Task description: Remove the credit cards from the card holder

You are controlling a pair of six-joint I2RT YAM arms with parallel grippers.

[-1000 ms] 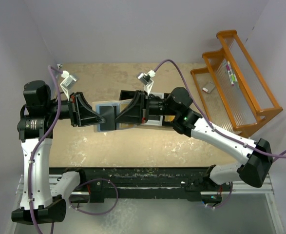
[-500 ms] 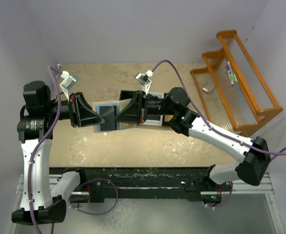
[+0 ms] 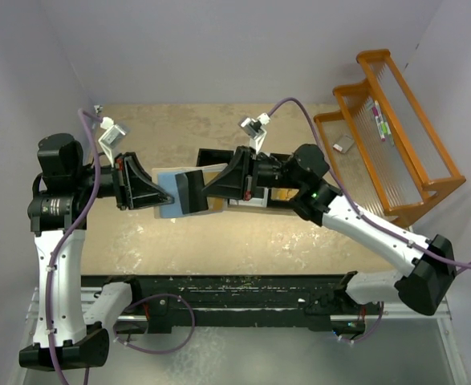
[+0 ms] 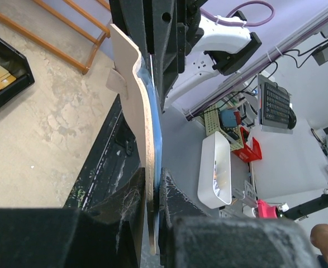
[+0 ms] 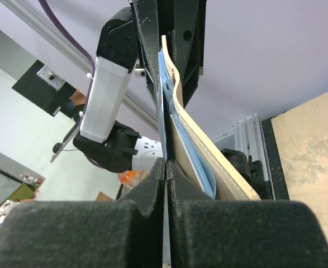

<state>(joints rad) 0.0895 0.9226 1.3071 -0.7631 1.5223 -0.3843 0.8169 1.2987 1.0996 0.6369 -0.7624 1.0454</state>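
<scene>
The card holder point(image 3: 164, 199) hangs above the table, pale blue in the top view, with my left gripper point(image 3: 163, 195) shut on its left edge. In the left wrist view the holder point(image 4: 146, 128) shows edge-on, tan and blue, pinched between the left gripper's point(image 4: 152, 195) jaws. A dark grey credit card point(image 3: 191, 192) lies over the holder's face. My right gripper point(image 3: 209, 189) is shut on this card. In the right wrist view the thin card point(image 5: 164, 139) runs up from the closed right gripper point(image 5: 165, 167), with the tan holder point(image 5: 208, 167) bowing away beside it.
A black compartment tray point(image 3: 213, 156) lies on the table behind and under the right gripper. An orange wooden rack point(image 3: 395, 136) stands at the right with a small item point(image 3: 344, 144) in it. Purple walls close in the back and both sides.
The right gripper closed on the dark card and the right arm drew back to the right, sliding the card further out of the holder. The left arm kept still.
</scene>
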